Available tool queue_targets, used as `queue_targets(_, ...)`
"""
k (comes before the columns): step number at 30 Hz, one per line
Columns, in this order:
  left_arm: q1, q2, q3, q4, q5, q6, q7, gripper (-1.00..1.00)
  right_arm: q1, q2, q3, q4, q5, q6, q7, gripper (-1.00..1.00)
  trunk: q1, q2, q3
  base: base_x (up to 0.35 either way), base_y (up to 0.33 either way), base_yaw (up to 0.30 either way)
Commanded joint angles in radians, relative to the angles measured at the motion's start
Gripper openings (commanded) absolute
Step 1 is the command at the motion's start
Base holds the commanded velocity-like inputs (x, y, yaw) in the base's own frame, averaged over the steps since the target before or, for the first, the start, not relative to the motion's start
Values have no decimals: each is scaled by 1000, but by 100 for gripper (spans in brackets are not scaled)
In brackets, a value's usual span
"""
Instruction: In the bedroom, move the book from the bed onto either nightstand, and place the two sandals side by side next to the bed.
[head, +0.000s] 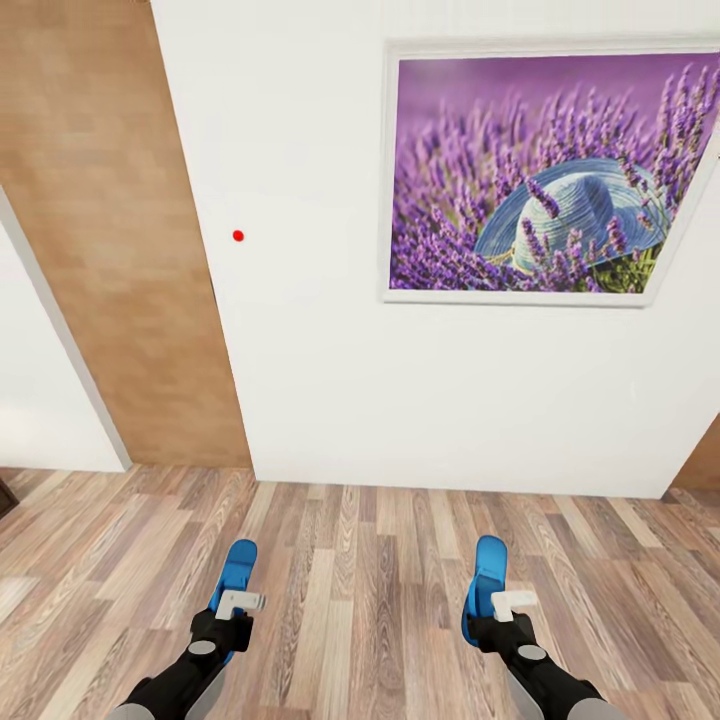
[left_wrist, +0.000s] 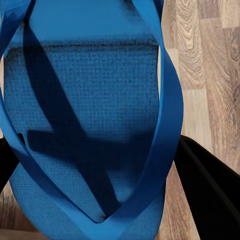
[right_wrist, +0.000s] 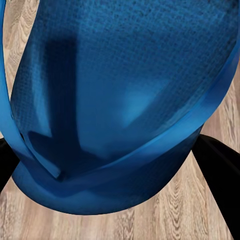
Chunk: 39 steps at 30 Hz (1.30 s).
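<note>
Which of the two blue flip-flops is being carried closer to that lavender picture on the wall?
The sandal in the right tool, below the lavender picture. The other sandal, in the left tool, sits toward the wooden door side.

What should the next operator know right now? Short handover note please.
Left gripper: shut on the left sandal.
Right gripper: shut on the right sandal.
Both sandals are held off the wood floor, facing a white wall with a lavender picture and a wooden door.
Done: both sandals picked up.
Left: find the bed, set the sandals side by side next to it, then move the book to a nightstand.
</note>
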Motion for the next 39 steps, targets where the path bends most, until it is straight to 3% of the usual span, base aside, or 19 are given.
queue_targets(1, -1, 1, -8, 0, 11, -3, 5, -100, -1, 0, 7, 1, 3, -2, -7, -100, 1, -2, -1, 0, 0, 0)
queue_targets(39, 1, 0, -8, 0, 10, -3, 5, -100, -1, 1, 7, 1, 3, -2, -7, -100, 1, -2, 60, 0, 0, 0)
